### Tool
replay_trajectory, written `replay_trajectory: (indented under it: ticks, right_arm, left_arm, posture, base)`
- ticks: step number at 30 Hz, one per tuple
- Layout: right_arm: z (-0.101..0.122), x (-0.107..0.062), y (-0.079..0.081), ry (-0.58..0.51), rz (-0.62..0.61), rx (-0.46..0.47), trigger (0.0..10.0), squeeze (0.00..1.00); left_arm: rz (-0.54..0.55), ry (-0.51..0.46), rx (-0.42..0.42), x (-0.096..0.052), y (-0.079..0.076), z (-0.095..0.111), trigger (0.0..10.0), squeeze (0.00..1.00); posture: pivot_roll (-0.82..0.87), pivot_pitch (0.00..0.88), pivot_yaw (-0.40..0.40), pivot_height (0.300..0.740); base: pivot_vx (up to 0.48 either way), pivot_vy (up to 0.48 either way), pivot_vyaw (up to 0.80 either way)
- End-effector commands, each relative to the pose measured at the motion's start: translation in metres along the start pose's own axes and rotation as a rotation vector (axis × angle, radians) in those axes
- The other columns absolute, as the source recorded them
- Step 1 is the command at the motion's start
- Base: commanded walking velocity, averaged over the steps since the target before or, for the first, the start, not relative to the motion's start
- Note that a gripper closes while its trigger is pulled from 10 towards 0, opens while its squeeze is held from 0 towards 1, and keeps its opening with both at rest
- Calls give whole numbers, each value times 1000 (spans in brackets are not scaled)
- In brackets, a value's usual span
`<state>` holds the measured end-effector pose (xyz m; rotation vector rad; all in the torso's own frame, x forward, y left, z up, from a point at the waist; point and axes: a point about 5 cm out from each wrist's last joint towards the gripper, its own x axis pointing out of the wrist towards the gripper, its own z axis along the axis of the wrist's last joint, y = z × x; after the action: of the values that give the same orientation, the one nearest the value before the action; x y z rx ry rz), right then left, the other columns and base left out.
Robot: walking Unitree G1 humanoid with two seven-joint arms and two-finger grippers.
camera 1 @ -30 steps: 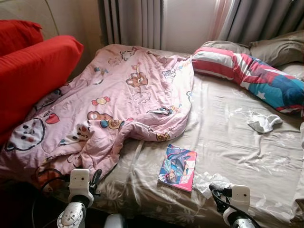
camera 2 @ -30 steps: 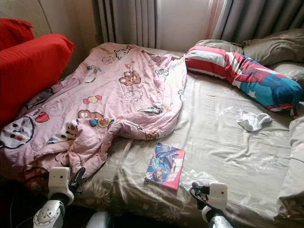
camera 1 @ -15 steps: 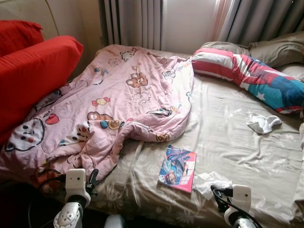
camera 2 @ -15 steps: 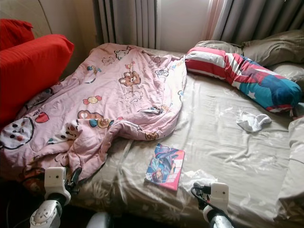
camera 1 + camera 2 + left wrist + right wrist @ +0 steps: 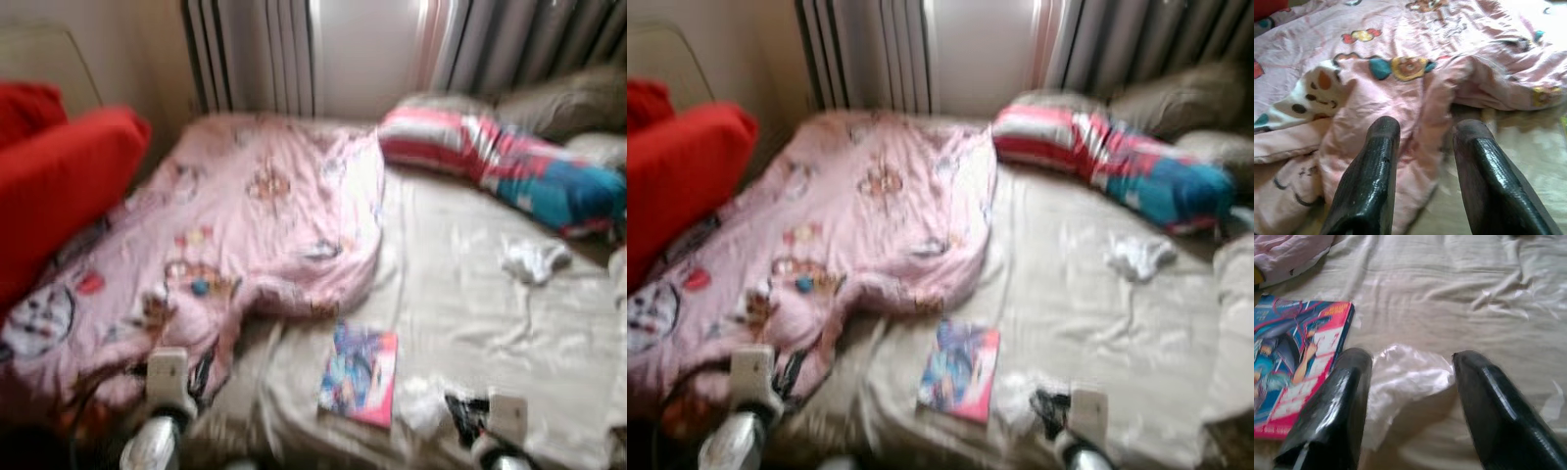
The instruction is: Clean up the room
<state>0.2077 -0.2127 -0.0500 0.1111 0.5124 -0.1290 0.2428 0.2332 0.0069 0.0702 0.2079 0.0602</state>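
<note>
A rumpled pink cartoon blanket point(image 5: 245, 215) covers the left half of the bed. My left gripper point(image 5: 1427, 129) is open, just short of the blanket's folded near edge point(image 5: 1400, 98). A colourful book point(image 5: 359, 376) lies on the beige sheet point(image 5: 460, 284) near the bed's front edge. Beside it sits a crumpled clear-white wrapper point(image 5: 1405, 377). My right gripper point(image 5: 1410, 362) is open and hovers with the wrapper between its fingers, not touching it. Both head views are blurred.
A white crumpled cloth point(image 5: 534, 259) lies on the sheet at the right. A striped red, white and blue pillow point(image 5: 500, 162) and grey pillows point(image 5: 558, 103) sit at the far right. Red cushions point(image 5: 59, 186) lean at the left. Curtains point(image 5: 255, 54) hang behind.
The head views have blurred, and the whole scene has slid a little down and left, so the camera is moving. Both arms hold about the same place in the picture.
</note>
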Motion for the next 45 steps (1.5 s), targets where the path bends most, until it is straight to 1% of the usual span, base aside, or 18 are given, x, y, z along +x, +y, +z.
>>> replay_trajectory:
  ticks: [1, 6, 7, 8, 10, 12, 13, 16, 19, 20, 21, 24, 25, 28, 35, 43, 44, 45]
  right_arm:
    - [-2, 2, 5, 24, -6, 31, 10000, 0]
    - [4, 7, 4, 40, -2, 56, 10000, 0]
    - [4, 8, 5, 44, -1, 56, 10000, 961]
    - [6, 9, 5, 48, 2, 53, 10000, 1000]
    - [10, 12, 6, 58, 3, 24, 10000, 1000]
    - [23, 20, 7, 40, -4, 34, 10000, 1000]
    - [25, 21, 7, 37, -5, 36, 10000, 1000]
    - [34, 26, 7, 27, -19, 81, 10000, 1000]
    - [40, 29, 4, 17, -54, 121, 10000, 1000]
    - [44, 31, 4, 8, -66, 162, 10000, 733]
    - [50, 34, 5, -8, -74, 227, 10000, 0]
    - [55, 36, 7, -24, -78, 294, 10000, 0]
    - [55, 36, 7, -24, -78, 294, 10000, 0]
    - [60, 40, 15, -35, -62, 380, 10000, 0]
    - [69, 44, 32, -44, 27, 406, 10000, 0]
    - [71, 46, 35, -37, 24, 399, 10000, 0]
    - [71, 46, 35, -36, 18, 397, 7804, 0]
    - [73, 46, 34, -44, 5, 390, 3373, 0]
  left_arm:
    - [12, 14, 8, -3, 6, -1, 10000, 0]
    - [-9, 8, 20, -6, 9, 2, 10000, 0]
    - [-14, 7, 23, -6, 9, 2, 10000, 0]
    - [-20, 6, 27, -7, 8, 3, 10000, 0]
    - [-37, 0, 36, -6, 7, 6, 10000, 0]
    - [-72, -15, 62, -5, 6, 12, 10000, 0]
    - [-76, -16, 67, -6, 6, 13, 10000, 0]
    - [-66, -31, 64, -8, 10, 20, 10000, 0]
    - [-67, -42, 72, -12, 12, 24, 10000, 0]
    - [-74, -47, 80, -12, 12, 27, 10000, 0]
    - [-84, -56, 90, -13, 12, 32, 10000, 0]
    - [-92, -70, 109, -17, 15, 39, 10000, 0]
    - [-92, -70, 109, -17, 15, 39, 10000, 0]
    - [-84, -91, 120, -21, 19, 51, 10000, 0]
    - [-58, -140, 135, -31, 22, 72, 10000, 0]
    - [-55, -114, 139, -42, 22, 74, 10000, 0]
    - [-51, -109, 142, -44, 22, 73, 10000, 0]
    - [-43, -99, 150, -47, 23, 72, 10000, 0]
  posture:
    - [10, 75, -38, 647]
    - [15, 124, -25, 647]
    - [22, 141, -21, 647]
    - [26, 146, -19, 647]
    - [35, 173, -10, 647]
    - [61, 242, 6, 647]
    - [61, 242, 6, 647]
    - [67, 300, 27, 647]
    - [77, 304, 31, 647]
    - [86, 328, 40, 647]
    - [94, 346, 44, 647]
    - [107, 369, 49, 647]
    - [107, 369, 49, 647]
    - [133, 402, 55, 647]
    - [165, 435, 46, 647]
    - [195, 458, 47, 647]
    - [195, 458, 47, 647]
    - [202, 461, 52, 647]
  base:
    - [0, 0, 0]
    - [0, 0, 0]
    - [0, 0, 0]
    - [0, 0, 0]
    - [0, 0, 0]
    - [0, 0, 0]
    - [0, 0, 0]
    - [0, 0, 0]
    - [0, 0, 0]
    - [0, 0, 0]
    - [0, 0, 0]
    - [0, 0, 0]
    - [0, 0, 0]
    - [0, 0, 0]
    - [0, 0, 0]
    - [0, 0, 0]
    - [0, 0, 0]
    - [0, 0, 0]
